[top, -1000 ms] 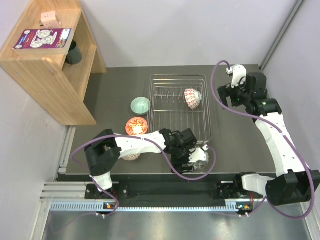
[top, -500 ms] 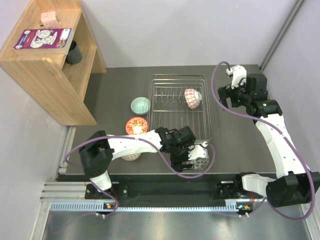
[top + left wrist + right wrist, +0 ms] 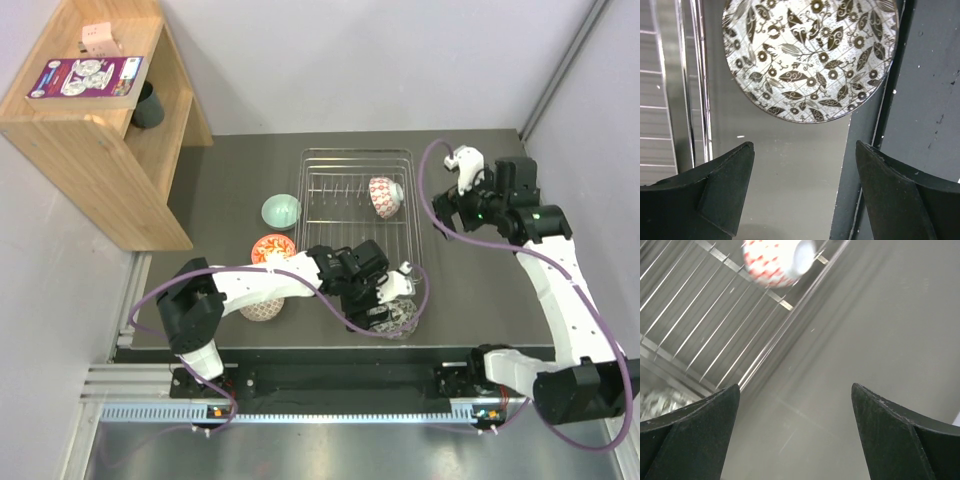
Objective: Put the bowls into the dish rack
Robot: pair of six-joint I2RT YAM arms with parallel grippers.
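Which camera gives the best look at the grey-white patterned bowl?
Left wrist: the grey-white bowl fills the upper frame, its leaf-and-flower pattern sharp. Top external shows it small, partly covered by the left gripper. Right wrist catches only a blurred patch at lower left, likely it.

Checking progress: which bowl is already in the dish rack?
The red-and-white patterned bowl, on its side at the far right of the dish rack; the others lie outside it.

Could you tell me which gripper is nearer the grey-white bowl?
Left. The left gripper sits open with the grey-white bowl just past its fingertips; the right gripper hangs away to the right of the dish rack.
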